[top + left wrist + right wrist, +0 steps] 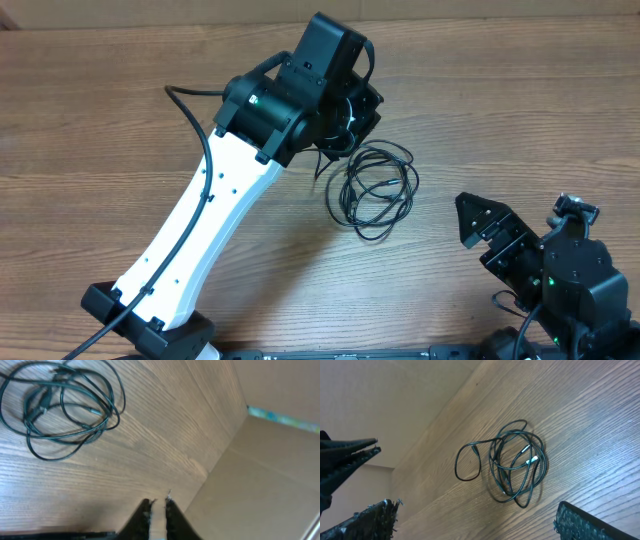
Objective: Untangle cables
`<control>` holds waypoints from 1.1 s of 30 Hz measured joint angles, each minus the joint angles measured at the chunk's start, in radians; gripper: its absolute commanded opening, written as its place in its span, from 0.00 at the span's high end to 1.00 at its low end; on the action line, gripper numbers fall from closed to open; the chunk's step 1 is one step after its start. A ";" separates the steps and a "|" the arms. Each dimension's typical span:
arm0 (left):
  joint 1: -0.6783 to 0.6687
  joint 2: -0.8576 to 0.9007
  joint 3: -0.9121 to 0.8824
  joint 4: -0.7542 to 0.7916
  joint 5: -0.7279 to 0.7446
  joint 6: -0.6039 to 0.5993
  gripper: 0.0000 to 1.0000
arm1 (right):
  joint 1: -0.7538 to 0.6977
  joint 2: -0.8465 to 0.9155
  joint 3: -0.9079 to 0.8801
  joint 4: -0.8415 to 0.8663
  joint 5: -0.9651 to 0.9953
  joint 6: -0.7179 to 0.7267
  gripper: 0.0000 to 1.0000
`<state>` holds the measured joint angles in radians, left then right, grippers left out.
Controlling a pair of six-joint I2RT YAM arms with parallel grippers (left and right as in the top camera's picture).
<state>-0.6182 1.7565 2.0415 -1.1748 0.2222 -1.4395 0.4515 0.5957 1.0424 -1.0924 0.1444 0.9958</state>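
Cables (358, 198): one loosely knotted bundle lying flat on the wooden table (110, 120), right of centre. A single loop strays out on its left side, and small plugs show among the coils.
Left gripper (159, 502): raised beyond the bundle and touching no cord. Its tips are a narrow slit apart with nothing between them.
Right gripper (475, 509): at the near right, well apart from the bundle. Its jaws are spread wide and empty.
Left arm (205, 215): the white link reaches from the near-left edge toward the far middle.
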 measured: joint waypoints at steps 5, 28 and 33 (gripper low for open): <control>0.000 0.000 0.000 -0.035 -0.085 0.097 0.30 | 0.000 0.004 0.000 -0.001 -0.007 0.000 0.00; -0.184 0.000 -0.415 -0.203 -0.323 0.188 0.40 | 0.000 0.115 -0.001 -0.022 -0.005 0.000 0.00; -0.246 0.000 -0.581 -0.044 -0.364 0.118 0.44 | 0.000 0.114 -0.001 -0.024 -0.005 -0.001 0.00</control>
<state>-0.8646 1.7561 1.4601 -1.2190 -0.1421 -1.3212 0.4515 0.7097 1.0412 -1.1160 0.1394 0.9951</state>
